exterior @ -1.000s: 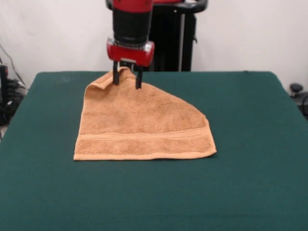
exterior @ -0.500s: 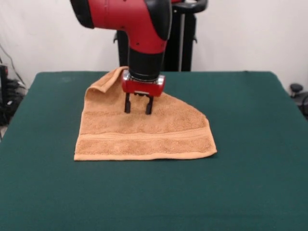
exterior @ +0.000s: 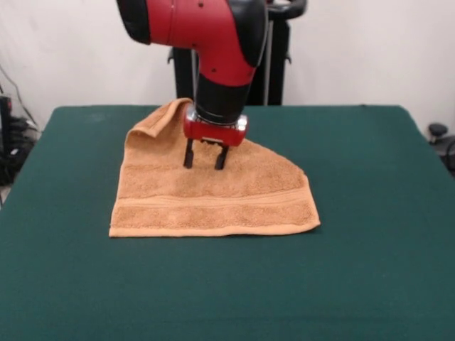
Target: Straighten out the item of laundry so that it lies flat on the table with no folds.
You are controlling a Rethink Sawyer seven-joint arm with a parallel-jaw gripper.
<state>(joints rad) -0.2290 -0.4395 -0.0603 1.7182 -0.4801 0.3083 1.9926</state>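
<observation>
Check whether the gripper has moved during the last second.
Yes. The gripper left the towel's raised far corner, came toward the camera and down, and now hangs open over the towel's middle.

The arm (exterior: 206, 32) is a thick, rounded casing in glossy red, with a black shell curving over its right side and top. Below it a black cylindrical wrist section (exterior: 220, 99) narrows downward. Under that sits a thin silvery ring, then a squat red block with rounded corners that forms the base of the hand (exterior: 205, 165). Two slim black fingers (exterior: 188, 153) hang from the block, straight and parallel, with a clear gap between them.
</observation>
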